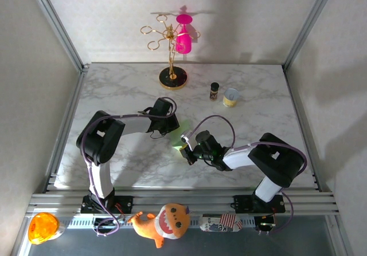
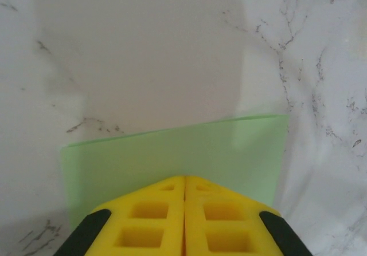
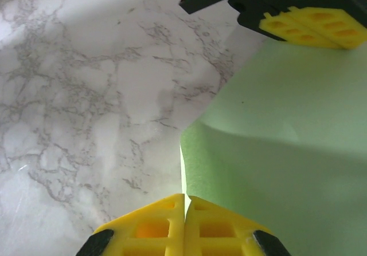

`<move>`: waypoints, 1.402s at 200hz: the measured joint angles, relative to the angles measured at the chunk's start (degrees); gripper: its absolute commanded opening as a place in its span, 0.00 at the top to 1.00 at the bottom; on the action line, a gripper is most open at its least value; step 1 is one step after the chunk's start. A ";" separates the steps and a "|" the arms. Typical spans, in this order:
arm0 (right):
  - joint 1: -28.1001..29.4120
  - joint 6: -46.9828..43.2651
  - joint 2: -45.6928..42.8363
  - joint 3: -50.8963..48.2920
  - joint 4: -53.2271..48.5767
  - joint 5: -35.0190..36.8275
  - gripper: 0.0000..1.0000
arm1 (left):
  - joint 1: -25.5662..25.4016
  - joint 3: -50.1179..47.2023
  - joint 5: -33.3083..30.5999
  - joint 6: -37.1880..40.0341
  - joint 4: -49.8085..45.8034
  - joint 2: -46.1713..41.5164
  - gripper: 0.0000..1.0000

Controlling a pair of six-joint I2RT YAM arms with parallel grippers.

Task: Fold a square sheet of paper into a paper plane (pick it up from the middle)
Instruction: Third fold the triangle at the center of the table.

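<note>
Currently the square sheet of paper (image 2: 172, 153) lies in the middle of the table (image 1: 269, 118), btwn the two arms, pale green, w/ part of it lifted off the marble. Left jaws are pressed together w/ the sheet running out from under their yellow pads (image 2: 149, 216), so it looks pinched at one edge. Right jaws are likewise pressed together on the other side, nipping the border where the paper buckles into a soft ridge. From the right wrist the left arm's pads (image 3: 338, 31) show at the sheet's far border. My read: a fold is being set up, both ends held. To do it well, move both arms together at the same height w/o pulling apart, since thin paper can tear or slip from a fingertip nip. Bring edge to edge squarely, check corners line up, then crease from the middle outward. Can't tell if the sheet is already doubled over.
</note>
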 measured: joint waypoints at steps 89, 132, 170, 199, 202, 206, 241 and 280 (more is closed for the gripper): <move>-0.28 4.22 0.04 2.16 -3.69 5.64 0.95 | -0.20 0.90 -0.22 1.73 -0.52 0.57 0.96; -0.37 4.79 0.15 2.86 -5.68 8.74 0.95 | -0.42 1.42 -0.46 1.95 -0.55 0.92 0.97; -0.44 5.07 0.15 3.28 -6.05 10.95 0.95 | -0.55 1.95 -0.46 2.12 -0.50 1.38 0.97; -0.44 5.27 0.17 3.50 -6.84 11.85 0.94 | -0.66 2.01 -0.48 2.16 -0.48 1.46 0.97; -0.44 5.27 0.20 3.54 -6.95 11.96 0.95 | -0.66 2.05 -0.48 2.16 -0.48 1.49 0.97; -0.44 5.27 0.22 3.61 -7.10 12.07 0.94 | -0.66 2.08 -0.50 2.16 -0.48 1.51 0.97; -0.44 5.51 0.70 4.20 -7.76 12.87 0.94 | -0.81 2.27 -0.66 2.16 -0.48 1.64 0.97; -0.52 5.73 0.92 4.52 -8.48 13.49 0.94 | -0.81 2.29 -0.66 2.38 -0.48 1.64 0.97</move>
